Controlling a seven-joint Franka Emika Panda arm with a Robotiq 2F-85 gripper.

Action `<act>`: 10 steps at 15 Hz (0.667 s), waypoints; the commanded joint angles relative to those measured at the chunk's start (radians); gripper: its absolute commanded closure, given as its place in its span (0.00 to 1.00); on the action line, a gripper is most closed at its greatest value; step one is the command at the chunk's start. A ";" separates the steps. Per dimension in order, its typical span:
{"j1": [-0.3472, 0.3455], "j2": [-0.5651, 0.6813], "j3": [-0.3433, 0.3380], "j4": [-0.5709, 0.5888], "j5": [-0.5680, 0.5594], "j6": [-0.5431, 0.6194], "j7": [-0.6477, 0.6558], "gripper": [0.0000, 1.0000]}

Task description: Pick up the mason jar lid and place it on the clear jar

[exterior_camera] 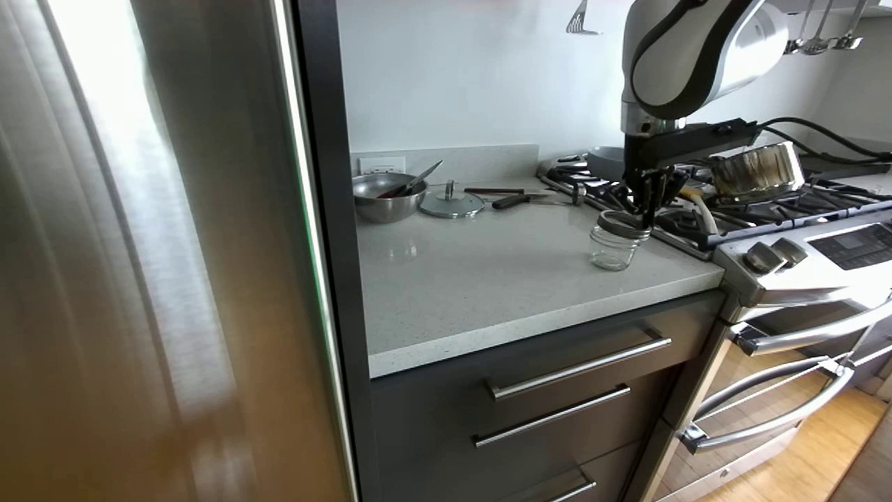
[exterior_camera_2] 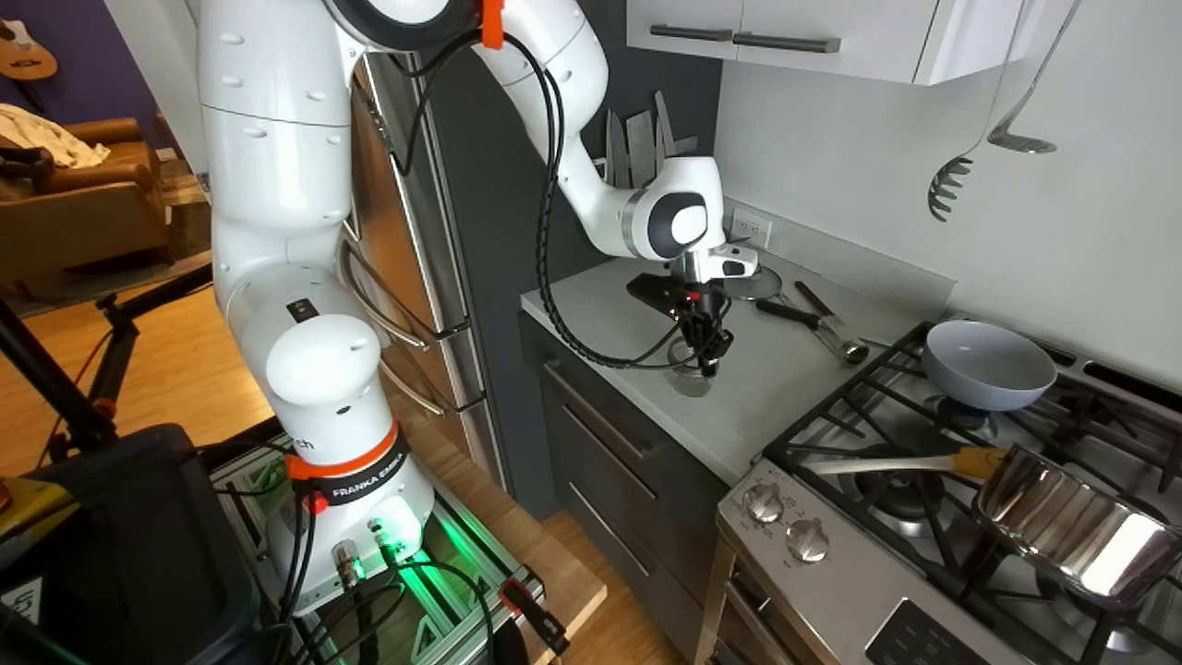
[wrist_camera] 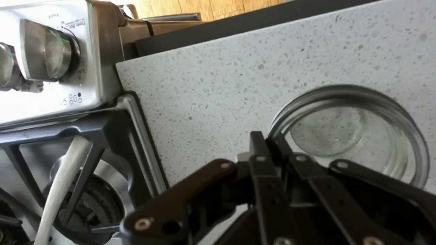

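Observation:
The mason jar lid (wrist_camera: 347, 91) is a dark grey ring with an open middle. My gripper (wrist_camera: 269, 137) is shut on one side of its rim, the rim edge running in between the fingertips. Through the ring the base of the clear jar (wrist_camera: 325, 136) shows on the counter. In an exterior view the lid (exterior_camera: 617, 229) lies at the mouth of the clear jar (exterior_camera: 613, 254), which stands near the counter's stove end. Whether ring and glass touch all round I cannot tell. The gripper (exterior_camera_2: 709, 356) partly covers the jar (exterior_camera_2: 691, 386) in an exterior view.
Beside the jar is the gas stove, bearing a grey bowl (exterior_camera_2: 988, 365) and a steel saucepan (exterior_camera_2: 1080, 531). Farther back on the counter (exterior_camera: 481, 279) lie a steel bowl (exterior_camera: 390, 207), a glass pan lid (exterior_camera: 451, 203) and knives. The counter's front edge runs close to the jar.

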 commanded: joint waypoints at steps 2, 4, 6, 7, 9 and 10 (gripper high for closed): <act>0.002 0.029 0.001 0.031 0.006 -0.042 -0.005 0.98; 0.002 0.033 0.002 0.036 0.008 -0.040 -0.005 0.98; 0.004 0.036 0.002 0.038 0.007 -0.042 -0.004 0.98; 0.005 0.037 0.002 0.039 0.005 -0.044 -0.003 0.98; 0.012 0.036 0.001 0.041 -0.001 -0.049 0.003 0.98; 0.015 0.035 0.000 0.042 -0.005 -0.053 0.005 0.98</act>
